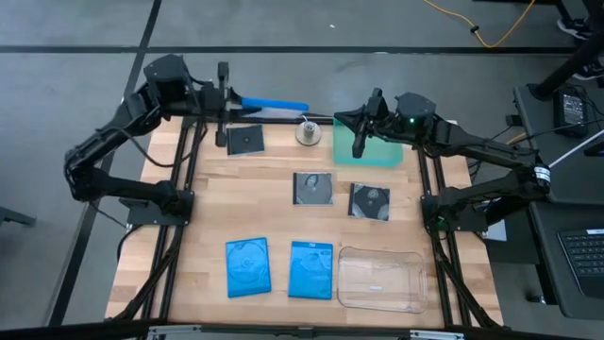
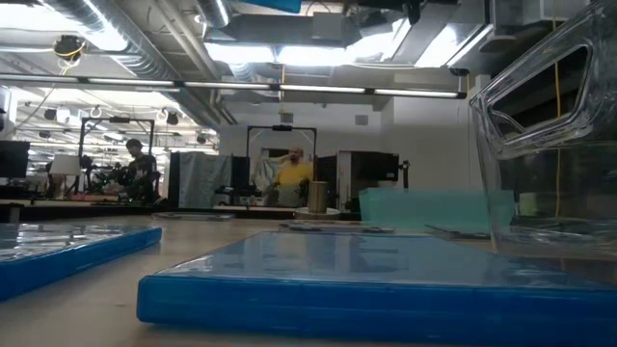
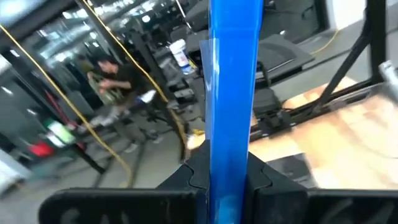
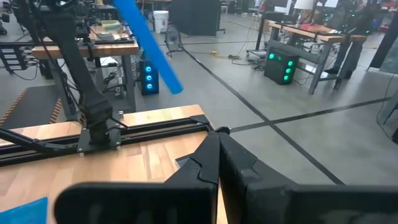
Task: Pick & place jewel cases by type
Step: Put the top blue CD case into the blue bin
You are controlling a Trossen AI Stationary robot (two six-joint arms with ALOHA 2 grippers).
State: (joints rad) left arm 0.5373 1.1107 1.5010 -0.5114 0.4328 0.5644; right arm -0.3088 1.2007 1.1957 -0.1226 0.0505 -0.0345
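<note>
The left arm reaches along the table's far edge, its left gripper (image 1: 229, 97) raised above the table and clamped on a blue case (image 1: 274, 104), held edge-on between the fingers (image 3: 261, 177). The right arm stretches toward the far middle of the table, its right gripper (image 1: 360, 142) pointing nearly level, fingers (image 4: 208, 155) seemingly pressed together with nothing between them.

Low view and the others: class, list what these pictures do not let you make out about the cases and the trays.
- Low view: the near blue case hides the table behind it; the dark cases cannot be told apart.
- Left wrist view: the left hand grips a blue case edge-on, so its face is unseen.
- High view: the right hand covers part of the teal tray.
- High view: the small round object is too small to name.
</note>
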